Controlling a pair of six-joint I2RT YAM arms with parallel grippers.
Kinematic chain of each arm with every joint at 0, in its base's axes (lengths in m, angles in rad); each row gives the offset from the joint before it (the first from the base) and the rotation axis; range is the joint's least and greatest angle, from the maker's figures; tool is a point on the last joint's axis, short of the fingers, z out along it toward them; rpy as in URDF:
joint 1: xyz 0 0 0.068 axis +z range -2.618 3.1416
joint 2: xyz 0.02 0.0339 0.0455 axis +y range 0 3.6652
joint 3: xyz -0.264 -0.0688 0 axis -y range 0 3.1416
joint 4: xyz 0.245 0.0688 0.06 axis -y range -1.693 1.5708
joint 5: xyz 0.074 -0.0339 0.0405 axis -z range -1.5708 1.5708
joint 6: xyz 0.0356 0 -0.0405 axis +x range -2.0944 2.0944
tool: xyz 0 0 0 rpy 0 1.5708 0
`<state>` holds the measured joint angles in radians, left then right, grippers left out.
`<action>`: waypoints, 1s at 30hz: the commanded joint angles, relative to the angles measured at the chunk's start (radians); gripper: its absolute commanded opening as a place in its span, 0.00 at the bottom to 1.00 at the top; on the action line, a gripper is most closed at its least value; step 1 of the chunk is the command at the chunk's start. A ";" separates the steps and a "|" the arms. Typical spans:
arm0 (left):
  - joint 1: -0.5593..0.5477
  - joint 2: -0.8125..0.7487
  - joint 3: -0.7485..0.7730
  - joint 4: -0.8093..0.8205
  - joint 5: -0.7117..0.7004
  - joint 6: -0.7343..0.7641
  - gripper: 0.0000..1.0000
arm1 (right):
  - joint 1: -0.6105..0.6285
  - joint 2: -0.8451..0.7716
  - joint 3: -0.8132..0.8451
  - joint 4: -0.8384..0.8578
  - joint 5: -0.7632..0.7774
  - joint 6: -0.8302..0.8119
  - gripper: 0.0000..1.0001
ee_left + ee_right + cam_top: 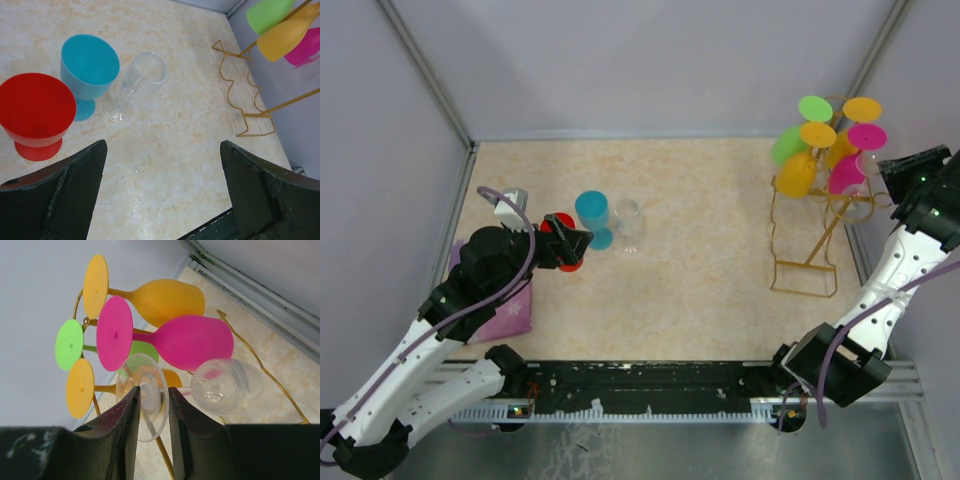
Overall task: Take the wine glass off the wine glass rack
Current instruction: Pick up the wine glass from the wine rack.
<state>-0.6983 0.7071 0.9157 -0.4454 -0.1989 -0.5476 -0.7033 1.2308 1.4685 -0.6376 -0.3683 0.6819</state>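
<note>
I view the whole counter (700, 250) from above; both wrist views share the wine glass rack (806, 264), the right one nearest.

From my right wrist, most of the thin gold wire rack (260, 363) is hidden behind the pink stemmed glass (192, 342) and the orange stemmed glass (167, 300) hanging on it. The pink foot covers part of the lime green glass's (69, 344) bowl. My right hand (153, 392) covers part of the clear wine glass's (227, 386) foot; I cannot tell whether my fingers press it. From above, well left of the rack, my left hand (578, 243) hides most of the red plastic goblet (570, 266). From my left wrist, the rack's hanging glasses are cut off at the top edge.
</note>
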 commanded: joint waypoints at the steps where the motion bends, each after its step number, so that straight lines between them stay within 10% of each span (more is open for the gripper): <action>1: 0.003 0.003 -0.006 0.020 0.007 0.017 0.99 | -0.007 -0.023 0.056 0.001 -0.009 -0.008 0.26; 30: 0.003 0.026 -0.003 -0.001 0.036 0.004 0.99 | -0.008 -0.060 0.070 0.051 -0.001 0.039 0.00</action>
<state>-0.6979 0.7330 0.9157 -0.4503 -0.1711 -0.5453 -0.7044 1.2240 1.5257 -0.7048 -0.3603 0.6762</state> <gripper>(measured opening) 0.996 0.021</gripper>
